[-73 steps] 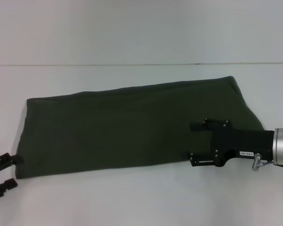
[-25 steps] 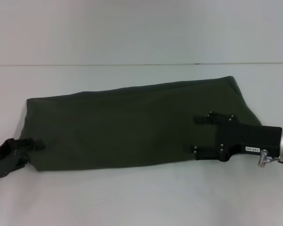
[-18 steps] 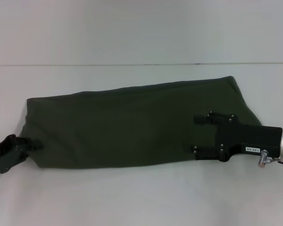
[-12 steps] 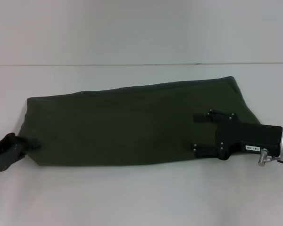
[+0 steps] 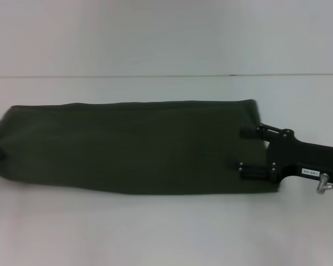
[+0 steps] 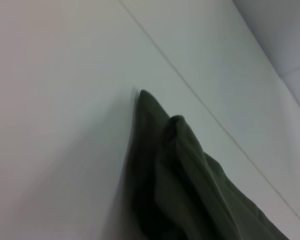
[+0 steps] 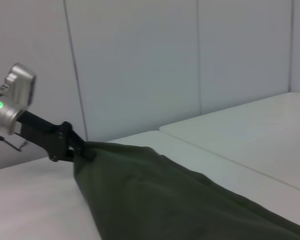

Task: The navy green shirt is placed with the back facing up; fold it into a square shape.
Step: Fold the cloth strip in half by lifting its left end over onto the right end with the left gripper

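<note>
The navy green shirt (image 5: pixel 127 147) lies as a long dark olive band across the white table, plain side up. Its left end reaches the head view's left edge. In the right wrist view my left gripper (image 7: pixel 82 150) is shut on that far end of the shirt (image 7: pixel 155 195), which it holds a little off the table. The left wrist view shows only the bunched shirt corner (image 6: pixel 175 170). My right gripper (image 5: pixel 250 151) hovers over the shirt's right edge, its two black fingers spread apart, one near the upper corner and one above the cloth lower down.
The white table (image 5: pixel 155 233) spreads in front of and behind the shirt. A thin seam (image 5: pixel 155 76) crosses the table behind the shirt. Pale wall panels (image 7: pixel 140 60) stand beyond the table.
The shirt has been drawn to the left and straightened into a level band. My left gripper has gone past the head view's left edge with the shirt's end. The right gripper has shifted slightly right.
</note>
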